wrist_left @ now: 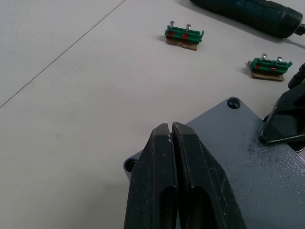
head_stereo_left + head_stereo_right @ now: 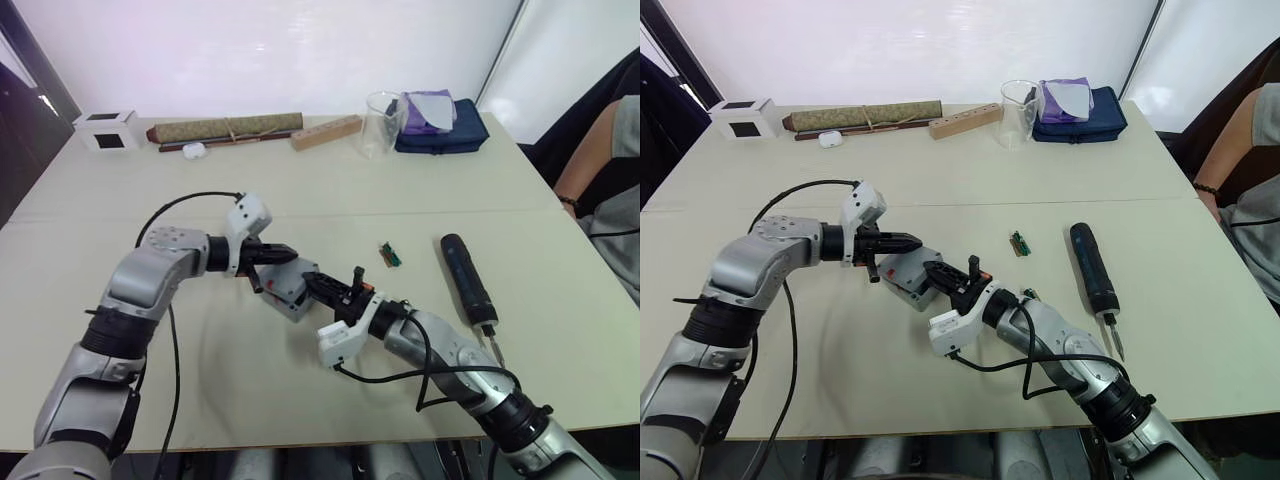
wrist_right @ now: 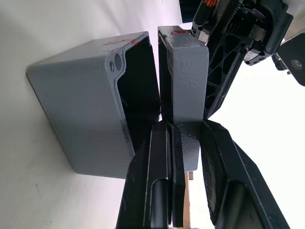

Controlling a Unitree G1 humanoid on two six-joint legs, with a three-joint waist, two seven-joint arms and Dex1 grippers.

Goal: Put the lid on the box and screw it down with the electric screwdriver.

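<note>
My right pincer (image 3: pixel 186 138) clamps the thin grey metal lid (image 3: pixel 186 71) edgewise, left pincer (image 1: pixel 171 143) pressed closed steadying it, aligning over the deep grey cast-metal box (image 3: pixel 81 109).

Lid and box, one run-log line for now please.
thin grey metal lid: in right gripper | deep grey metal box: open | left gripper: shut, on lid

Lid (image 3: pixel 187 76) over box (image 3: pixel 86 105), screwdriver (image 2: pixel 1092 272) R.

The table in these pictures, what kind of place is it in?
Probably a workshop or lab bench. On the pale table lie an electric screwdriver, small green screw holders and a grey metal box being assembled.
</note>
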